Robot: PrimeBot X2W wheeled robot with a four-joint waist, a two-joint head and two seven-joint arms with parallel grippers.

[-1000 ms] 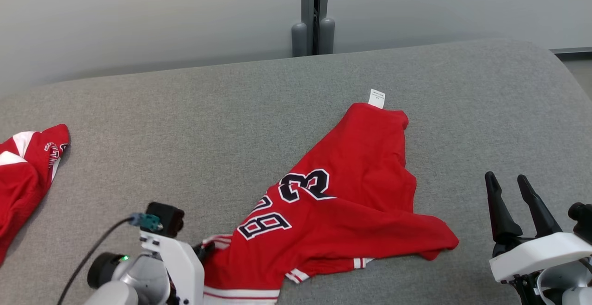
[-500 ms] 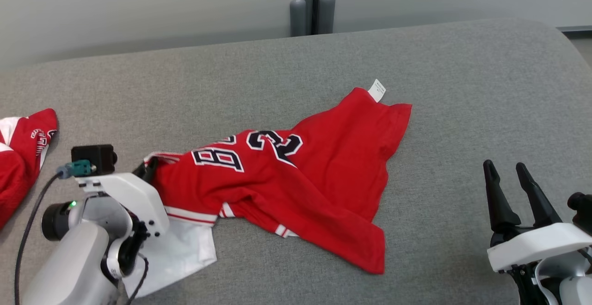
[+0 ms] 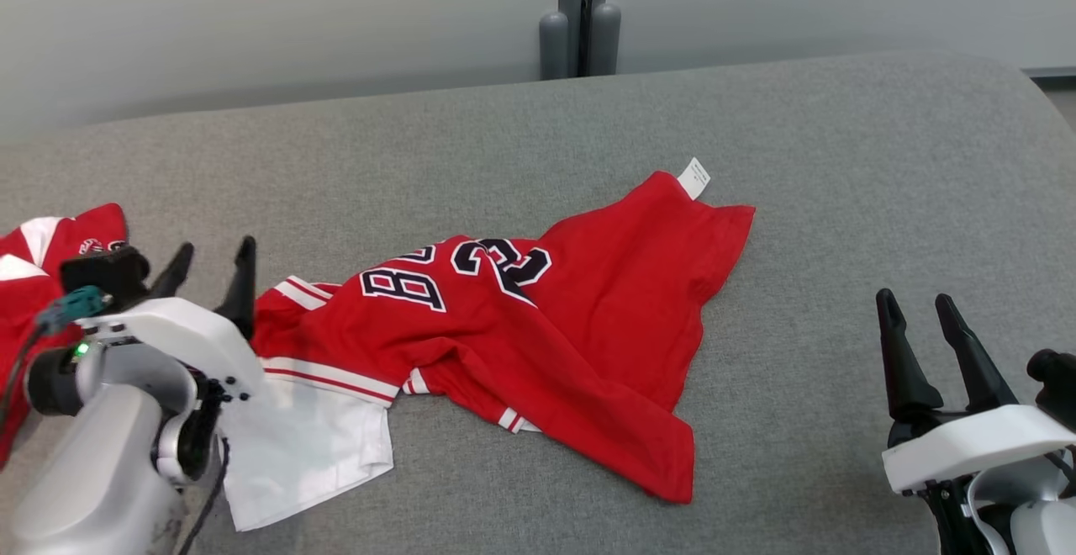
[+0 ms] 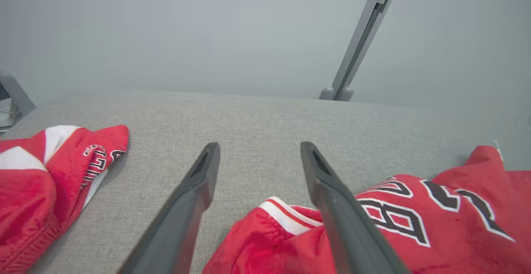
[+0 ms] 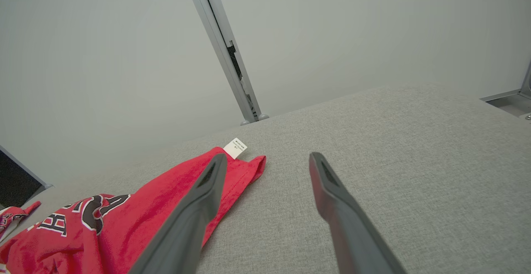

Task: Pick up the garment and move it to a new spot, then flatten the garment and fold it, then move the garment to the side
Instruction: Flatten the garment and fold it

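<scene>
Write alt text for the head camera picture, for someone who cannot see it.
A crumpled red jersey with dark numbers lies on a grey padded surface. The left gripper stands open beside its striped edge, the right gripper open and apart from it. A second red garment lies at the far left.

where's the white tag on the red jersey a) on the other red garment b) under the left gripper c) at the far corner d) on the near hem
c: the white tag sticks out from the far corner of the red jersey, away from the robot.
</scene>
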